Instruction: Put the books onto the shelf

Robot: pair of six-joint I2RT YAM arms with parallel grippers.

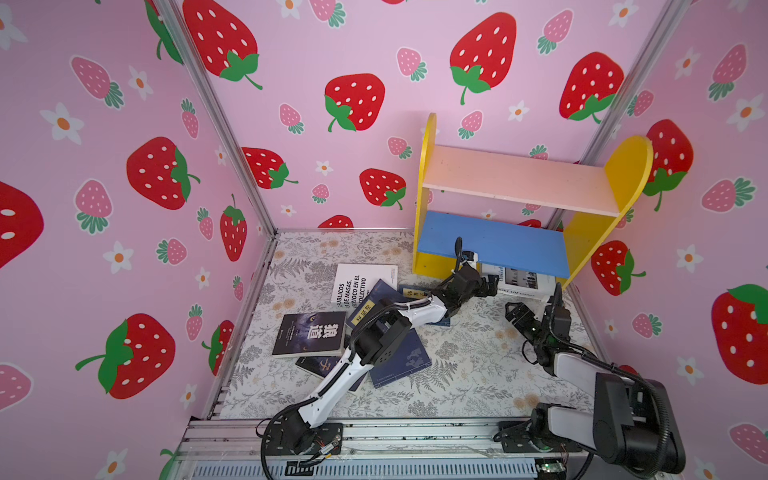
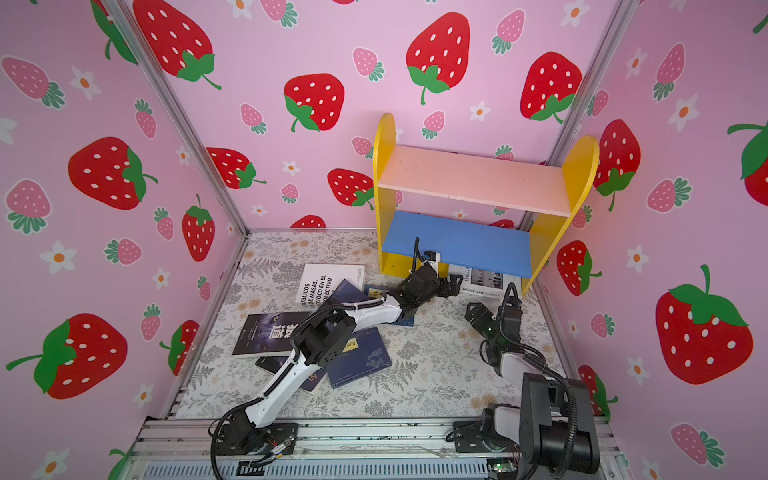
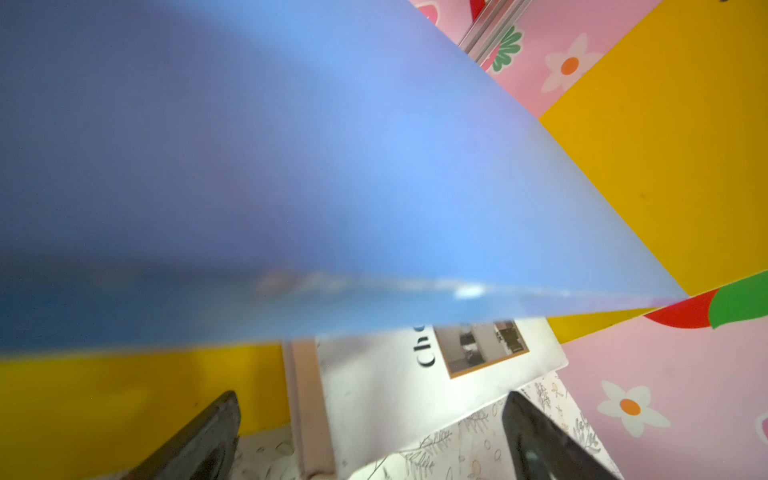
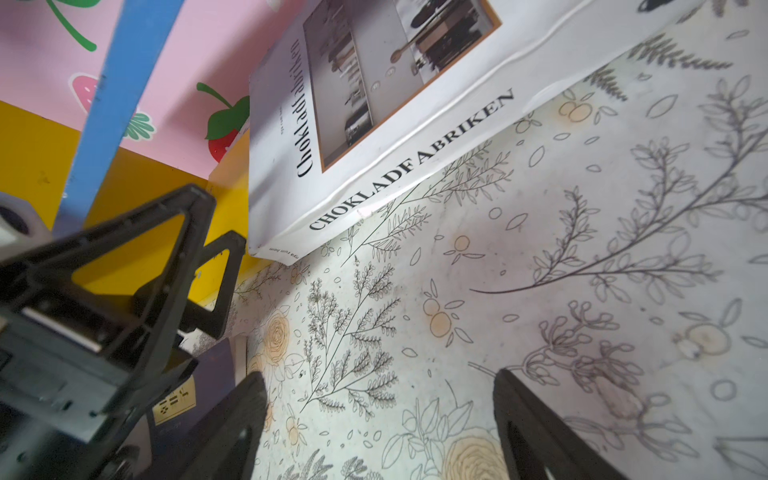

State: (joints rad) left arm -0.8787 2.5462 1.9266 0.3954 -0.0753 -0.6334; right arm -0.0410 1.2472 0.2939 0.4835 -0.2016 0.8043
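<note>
On the floral mat (image 1: 465, 365), in both top views, lie seven thin, flat books: three navy, two white, two dark with bold characters. One white book (image 1: 519, 282) sits partly under the shelf (image 1: 623, 174), a wooden piece with two round-topped yellow sides, one pink board and one blue board (image 1: 494, 243). The left gripper (image 1: 491, 286), spread wide and gripping nothing, has that book just ahead of its tips. The right gripper (image 1: 516, 316), likewise wide apart and empty, hovers nearby. The six other books lie back along the left arm.

In the left wrist view, the white book's (image 3: 395, 395) matte corner lies between two dark fingers (image 3: 208, 436), with the smooth blue board (image 3: 291, 166) blurred above.

In the right wrist view, only printed mat lies between the jaws. The book's creased spine (image 4: 415, 158) lies ahead, with the left gripper's triangular fingers (image 4: 230, 270) just beside its corner.
</note>
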